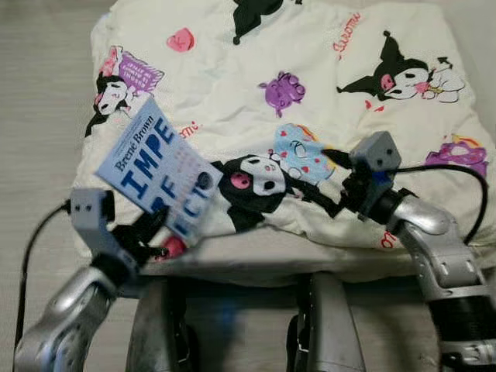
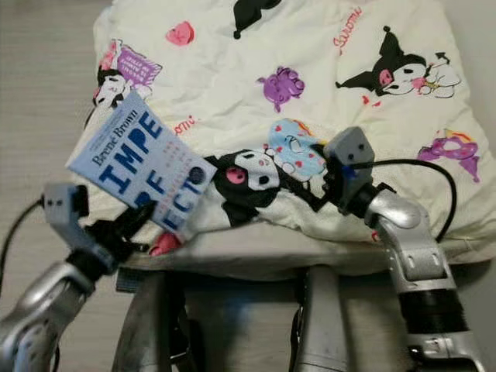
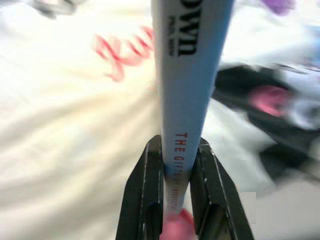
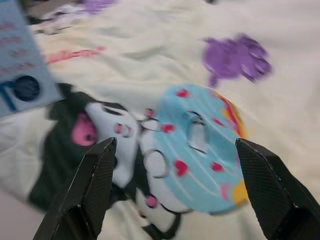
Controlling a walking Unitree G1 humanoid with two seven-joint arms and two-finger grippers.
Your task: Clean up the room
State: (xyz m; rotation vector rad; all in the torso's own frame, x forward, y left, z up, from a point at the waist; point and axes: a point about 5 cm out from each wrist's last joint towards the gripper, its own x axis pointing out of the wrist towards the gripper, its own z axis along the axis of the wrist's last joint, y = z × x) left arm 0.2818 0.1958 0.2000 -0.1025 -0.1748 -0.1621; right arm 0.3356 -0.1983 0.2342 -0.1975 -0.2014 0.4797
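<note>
A pale blue book (image 1: 157, 170) is being held up off the bedding by the left gripper (image 3: 181, 172), whose two black fingers (image 3: 145, 200) are pressed against its two covers, with the spine standing between them in the left wrist view. In the head views the book is being carried tilted, its cover facing the camera, its long axis running from the low end clamped near the gripper up and away toward the robot's left, so that the top edge with the author's name is pointing to the upper left. It is hanging over the near left part of a cream quilt (image 1: 310, 70) printed with cartoon figures, which is spread over a bed or cushion; which of the two cannot quite be told from these blurred views. The book's lower corner is lying just beside a black-and-white cartoon face (image 1: 252, 182) on the cloth. The right gripper (image 4: 177, 185) is being held over the quilt's near middle, its fingers spread wide apart with nothing between them, above a light blue doughnut print (image 4: 197, 147). A black cable (image 1: 457, 174) is looping from the right wrist across the quilt.
</note>
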